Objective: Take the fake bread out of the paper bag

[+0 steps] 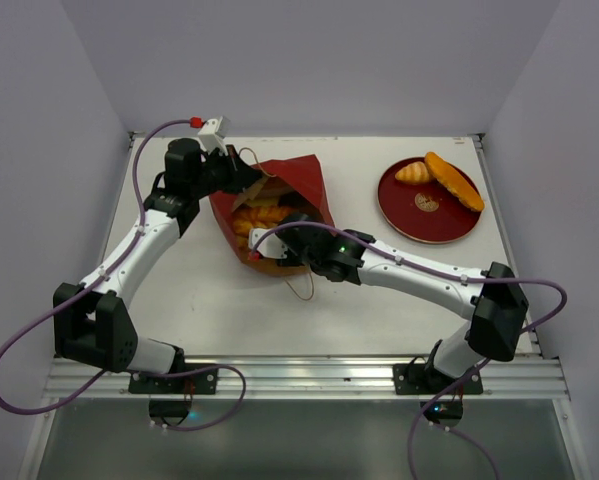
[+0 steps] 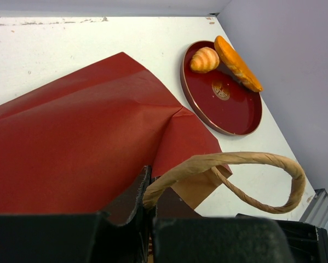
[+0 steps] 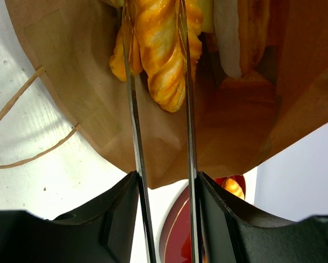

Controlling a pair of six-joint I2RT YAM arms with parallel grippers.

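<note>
While the jaws of the left gripper [image 2: 150, 192] pinch the rim of the paper bag [image 1: 299, 185], lying nearer the far and left edges of the worktop [image 1: 199, 300], and the jaws of the right gripper [image 3: 155, 33] straddle a braided loaf [image 3: 162, 60] inside, risk: the glossy loaf slips free, or the jaws snag the paper.

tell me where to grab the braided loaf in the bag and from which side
Grip the braided loaf across its narrow width, just behind the rounded end nearest the mouth of the paper bag. Come in through the open mouth, along the loaf's length: it lies pointing at the opening, and the right tool straddles its long sides that way.
</note>
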